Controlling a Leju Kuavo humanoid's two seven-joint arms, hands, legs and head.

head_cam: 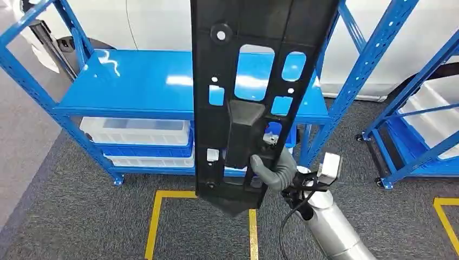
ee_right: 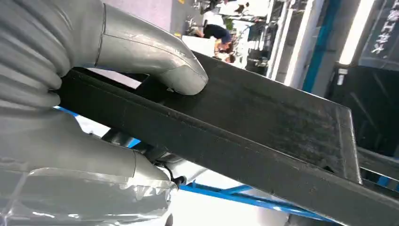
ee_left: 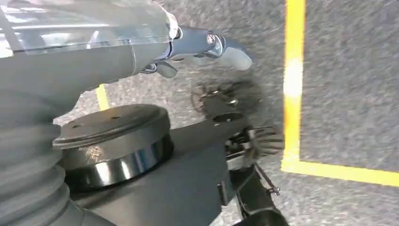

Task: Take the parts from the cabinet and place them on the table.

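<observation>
A long black plastic panel [head_cam: 249,24] with several cut-outs stands upright in front of me, hiding the middle of the blue rack. My right hand [head_cam: 273,170] grips it near its lower end, from the right side. In the right wrist view the thumb [ee_right: 160,56] presses on the panel's flat face [ee_right: 263,117] while the fingers wrap underneath. My left hand [ee_left: 202,47] hangs low over the grey carpet with its fingers stretched out and nothing in it.
The blue rack's top shelf [head_cam: 141,81] is bare; white and blue bins [head_cam: 135,130] sit on its lower level. A second blue rack [head_cam: 427,124] stands at the right. Yellow tape [head_cam: 154,216] marks the grey carpet. A white car body [head_cam: 162,21] is behind.
</observation>
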